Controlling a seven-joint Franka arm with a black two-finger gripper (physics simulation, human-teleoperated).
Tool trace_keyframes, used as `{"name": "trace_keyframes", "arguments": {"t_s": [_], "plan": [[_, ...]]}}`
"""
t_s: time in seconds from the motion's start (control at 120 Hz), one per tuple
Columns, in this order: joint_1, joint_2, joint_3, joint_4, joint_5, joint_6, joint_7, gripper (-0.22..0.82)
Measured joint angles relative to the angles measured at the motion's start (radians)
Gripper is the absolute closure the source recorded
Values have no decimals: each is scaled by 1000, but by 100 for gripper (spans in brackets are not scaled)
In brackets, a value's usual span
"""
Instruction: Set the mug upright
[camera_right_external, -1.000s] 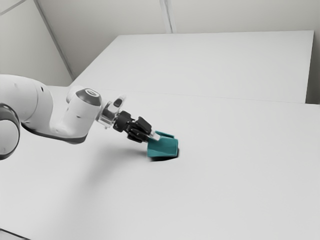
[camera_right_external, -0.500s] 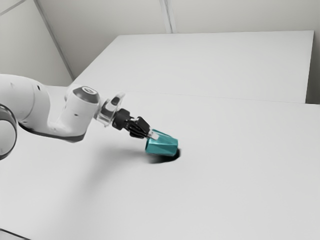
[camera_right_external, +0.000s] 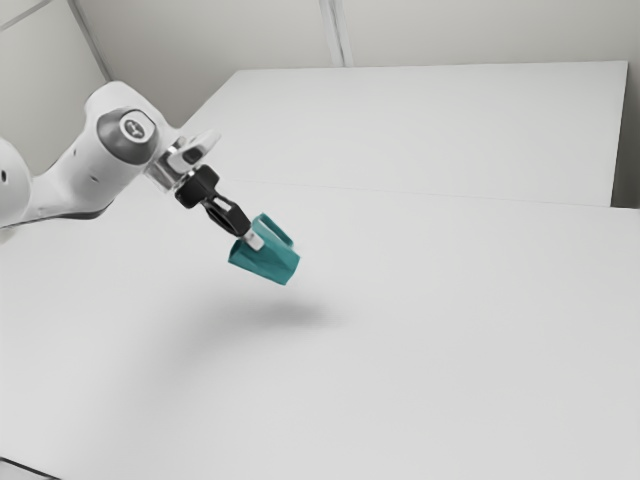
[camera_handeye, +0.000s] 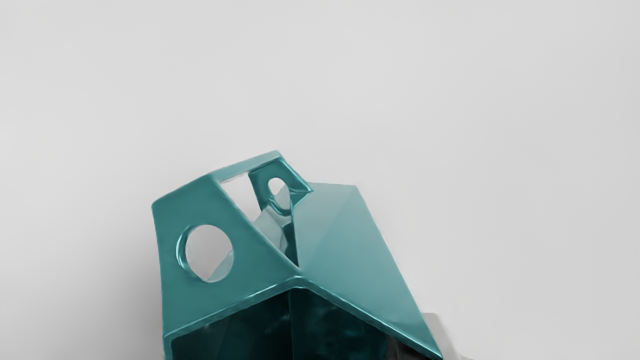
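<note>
Mug (camera_right_external: 268, 264) up off table (camera_right_external: 450, 370), just left of center in the exterior view, tipped: mouth toward frame left and slightly up, base toward lower right, long axis sloping down between them. Handle (camera_right_external: 276, 231) on upper-right side. Gripper (camera_right_external: 253, 240) clamped on mug wall near rim, fingers close together.

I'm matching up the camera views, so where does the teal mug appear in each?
Exterior view: left of centre, the teal mug hangs tilted above the table, held by the gripper.
Wrist view: the mug is beside a pale fingertip.
Shared landmark: its angular handle.
</note>
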Motion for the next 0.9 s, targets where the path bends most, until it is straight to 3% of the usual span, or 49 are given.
{"name": "trace_keyframes", "arguments": {"t_s": [0.208, 0.367, 0.692, 0.9], "plan": [[14, -19, -21, 76, 371, 34, -137, 78], [50, -19, -57, 98, 537, 45, -257, 78], [89, 8, -99, 58, 626, 107, -458, 78], [-30, 58, -101, 39, 632, 146, -543, 78]]}}
